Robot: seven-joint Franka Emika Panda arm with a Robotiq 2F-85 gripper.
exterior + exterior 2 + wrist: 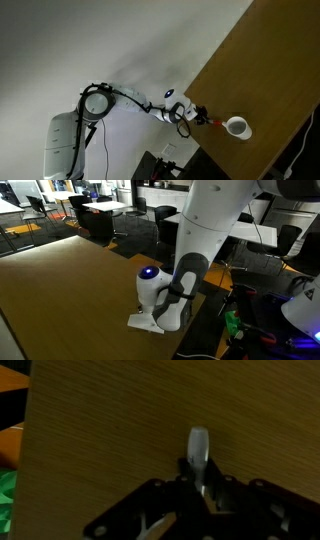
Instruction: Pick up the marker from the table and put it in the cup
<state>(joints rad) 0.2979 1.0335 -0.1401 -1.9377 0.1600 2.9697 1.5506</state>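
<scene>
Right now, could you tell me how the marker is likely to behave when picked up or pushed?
The marker looks thin and rounded, so it would probably roll on the smooth table. Being so small, it is likely light and stiff.

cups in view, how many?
1. The cup stands on the table in an exterior view, just ahead of the tool holding the marker. None in the wrist view; the arm may hide others.

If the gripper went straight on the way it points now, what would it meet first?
Probably bare table: the wrist view shows only wood ahead of the gripper and the marker it holds. The cup sits close in an exterior view, so depth is unclear.
</scene>
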